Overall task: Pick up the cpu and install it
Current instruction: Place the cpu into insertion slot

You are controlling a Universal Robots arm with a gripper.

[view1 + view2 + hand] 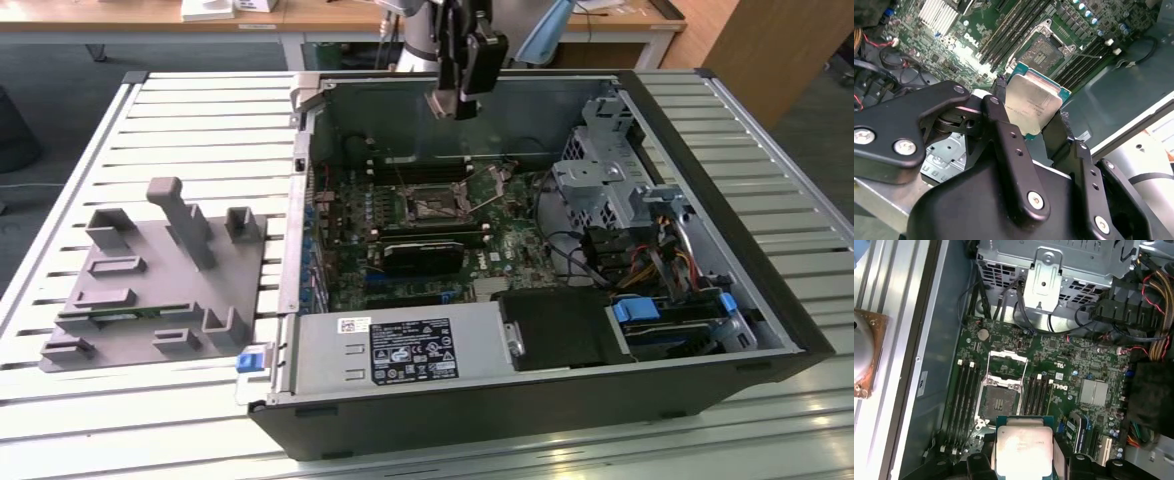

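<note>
This looks like a robotics lab or test workshop set up in an office-like room. In the exterior view, a slatted aluminium tabletop (200,110) carries an opened desktop computer case (787,340) lying on its side, with its motherboard (441,230) exposed. At the exterior view's left sits a grey moulded parts fixture (134,290). At top centre a robot arm (427,40) hangs over the case, its gripper (451,105) clamped on the cpu (1035,100). Along the top edge, wooden desks (334,18) stand on grey carpet (54,60).
</note>
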